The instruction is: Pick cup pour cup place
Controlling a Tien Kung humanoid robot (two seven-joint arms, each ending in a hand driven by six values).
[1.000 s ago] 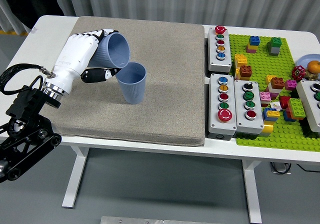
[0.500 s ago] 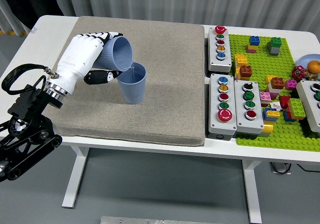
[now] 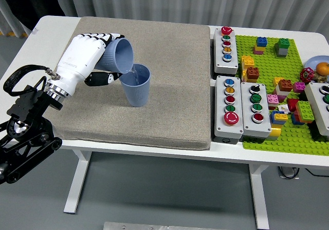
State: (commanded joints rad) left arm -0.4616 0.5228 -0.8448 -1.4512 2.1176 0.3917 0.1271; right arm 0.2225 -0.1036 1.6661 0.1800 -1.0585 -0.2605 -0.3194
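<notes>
Fingers of my left hand wrap the light, ribbed tilted cup mid-wall, gently, pouring into the upright cup on the beige mat.

No legible text, labels or numbers. Small dark print on back of left robot hand: too small to read. Button boxes: coloured buttons only, unmarked.
</notes>
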